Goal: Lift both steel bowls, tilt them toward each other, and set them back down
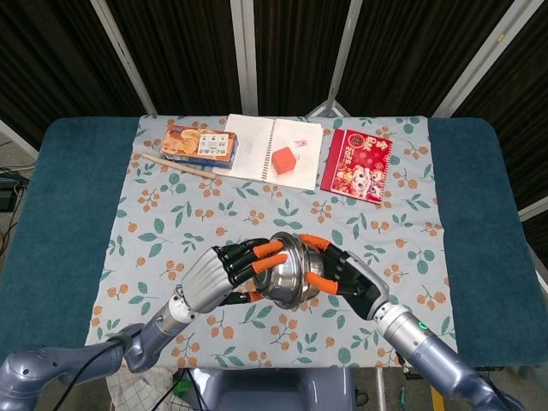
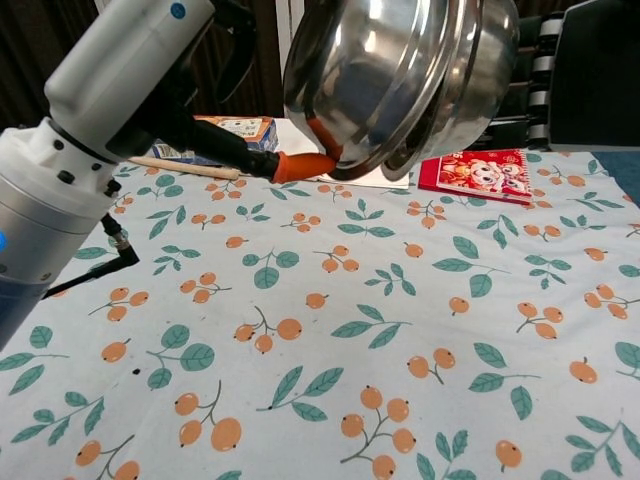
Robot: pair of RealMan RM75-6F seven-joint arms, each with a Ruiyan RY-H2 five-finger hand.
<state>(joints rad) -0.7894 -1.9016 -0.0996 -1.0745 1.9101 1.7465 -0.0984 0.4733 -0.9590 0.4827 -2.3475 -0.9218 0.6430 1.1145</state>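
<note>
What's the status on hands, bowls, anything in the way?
Left hand and right hand each grip a steel bowl, airborne, rims together. Cloth beneath clear.

I note both hands alike: silver-grey shell backs, black fingers, orange tips. Left hand; right hand. Forearms are blue-grey metallic with ringed silver wrists. A green light shows on the right wrist; a thin black cable trails along the left forearm.
</note>
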